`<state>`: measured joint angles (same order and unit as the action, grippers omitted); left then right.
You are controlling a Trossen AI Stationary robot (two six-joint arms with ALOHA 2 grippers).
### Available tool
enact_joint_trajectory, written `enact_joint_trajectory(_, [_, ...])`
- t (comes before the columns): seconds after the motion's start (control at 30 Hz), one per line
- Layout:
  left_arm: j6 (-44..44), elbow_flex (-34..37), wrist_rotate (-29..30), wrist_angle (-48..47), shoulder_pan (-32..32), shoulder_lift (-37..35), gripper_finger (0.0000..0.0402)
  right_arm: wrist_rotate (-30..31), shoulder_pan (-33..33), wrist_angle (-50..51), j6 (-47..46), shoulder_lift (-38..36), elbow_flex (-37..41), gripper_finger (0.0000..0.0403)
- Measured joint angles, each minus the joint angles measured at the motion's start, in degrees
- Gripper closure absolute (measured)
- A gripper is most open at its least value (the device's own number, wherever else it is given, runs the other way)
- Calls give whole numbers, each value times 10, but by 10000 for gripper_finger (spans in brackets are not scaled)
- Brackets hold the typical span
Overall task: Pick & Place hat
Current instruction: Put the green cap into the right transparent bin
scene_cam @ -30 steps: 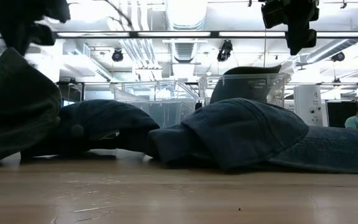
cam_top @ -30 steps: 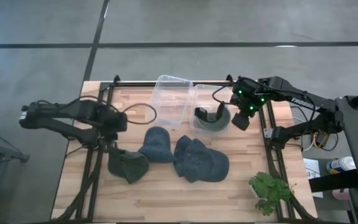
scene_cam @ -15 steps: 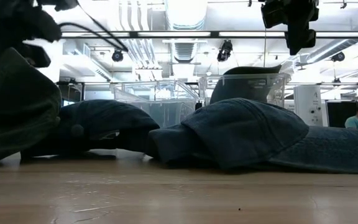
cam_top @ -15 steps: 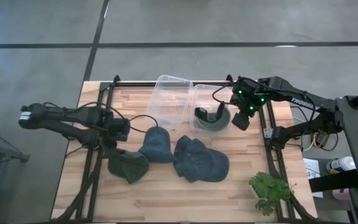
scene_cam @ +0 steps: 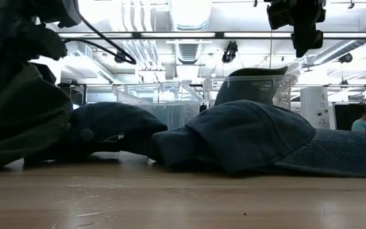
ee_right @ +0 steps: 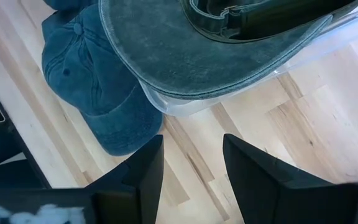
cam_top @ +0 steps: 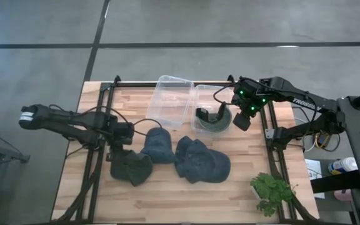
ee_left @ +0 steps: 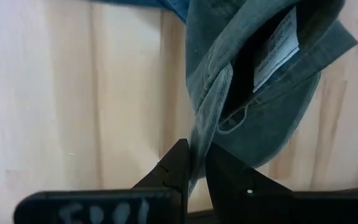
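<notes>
Legend, read left to right. My left hand was closed on a thin fold of the grey hat, its fingers pinching only the edge of the fabric, as the left wrist view showed. The hat hung from that pinch toward the near side of the bench, slumped against the wood, with its inner label exposed.

Risk, as I judged it: the grip took so little cloth that the fold could slide out on lifting, and the hat would drop back onto the bench. A second risk was the blue cap just beside the grey hat, touching or nearly so; a drag rather than a clean lift could pull it along. The third hat lay to the right of that cap, close enough to be disturbed in turn.

Farther back stood two clear bins. The left bin held nothing I could see; the right bin held a green hat, whose brim overhung the rim and might snag a hat brought in low. My right hand hung above that bin's right side, fingers parted and holding nothing. A plant stood at the bench's near right corner, well apart.
</notes>
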<state>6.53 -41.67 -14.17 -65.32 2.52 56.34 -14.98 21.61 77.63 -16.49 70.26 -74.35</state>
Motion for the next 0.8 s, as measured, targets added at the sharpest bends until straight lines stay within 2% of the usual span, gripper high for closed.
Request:
enact_joint_trajectory(0.27, [81, 37, -17, 63, 1, 0, 359, 2, 0, 0, 2, 0, 0, 248])
enact_joint_trajectory(0.4, [123, 38, -57, 66, 1, 0, 387, 2, 0, 0, 3, 0, 0, 248])
enact_joint_trajectory(0.53, [154, 7, -133, 63, 1, -3, 393, 2, 0, 0, 12, 0, 0, 248])
enact_joint_trajectory(0.67, [205, -48, -179, 39, 2, -16, 394, 2, 0, 0, 28, 0, 0, 248])
enact_joint_trajectory(0.8, [283, -107, -221, 86, -2, -33, 394, 2, 0, 0, 41, 0, 0, 248])
